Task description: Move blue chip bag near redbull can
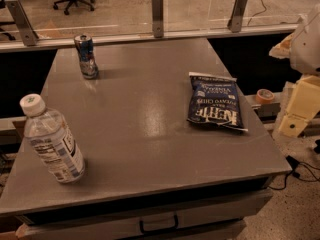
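Tool [299, 109] sits off the counter's [150, 134] right edge, raised above counter height, level with the chip bag in the view, well apart from everything on top; can't tell whether it's open or closed from this angle. Blue chip bag [215, 103] lies flat on the right side of the counter, label up, lettering upside-down to the camera, near seam close to the right edge. Redbull can [86, 56] stands upright at the far-left, well apart from the bag, w/ bare counter btwn them. Water bottle [52, 141] stands near-left, out of the direct path. Bag prob. v. light, soft and puffy w/ air, foil slick and crinkly, so a flat top-down pinch on the middle could slide off or crush the chips. Better bet IMO: take it at a white end seam or a side edge, where the foil is doubled and stiffer, w/ a gentle squeeze only. Expect it to sag and swing once lifted, so carry it low. Can looks light and tippy, esp. w/ its dent, so set the bag down beside it w/o touching it.
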Available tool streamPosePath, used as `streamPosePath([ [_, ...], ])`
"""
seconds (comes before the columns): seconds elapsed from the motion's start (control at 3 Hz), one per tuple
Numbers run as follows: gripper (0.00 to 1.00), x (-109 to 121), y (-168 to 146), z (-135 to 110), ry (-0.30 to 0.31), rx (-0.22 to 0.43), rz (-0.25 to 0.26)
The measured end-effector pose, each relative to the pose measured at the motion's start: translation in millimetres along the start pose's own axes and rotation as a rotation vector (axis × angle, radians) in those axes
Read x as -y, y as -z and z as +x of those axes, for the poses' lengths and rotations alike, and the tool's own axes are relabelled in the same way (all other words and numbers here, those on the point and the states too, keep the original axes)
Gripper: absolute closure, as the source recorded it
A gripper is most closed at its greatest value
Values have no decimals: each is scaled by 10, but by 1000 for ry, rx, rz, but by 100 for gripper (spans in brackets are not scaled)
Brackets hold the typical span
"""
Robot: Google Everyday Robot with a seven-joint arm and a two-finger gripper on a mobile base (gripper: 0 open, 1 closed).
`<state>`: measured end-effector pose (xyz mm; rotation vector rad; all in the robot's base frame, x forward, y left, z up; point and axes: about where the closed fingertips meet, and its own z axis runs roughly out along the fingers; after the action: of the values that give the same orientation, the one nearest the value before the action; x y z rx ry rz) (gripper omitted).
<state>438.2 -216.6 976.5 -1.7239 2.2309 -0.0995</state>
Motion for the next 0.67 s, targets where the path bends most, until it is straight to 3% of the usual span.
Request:
streamPosePath([
  [0.67,0,42,-13,-15,0,14,10],
])
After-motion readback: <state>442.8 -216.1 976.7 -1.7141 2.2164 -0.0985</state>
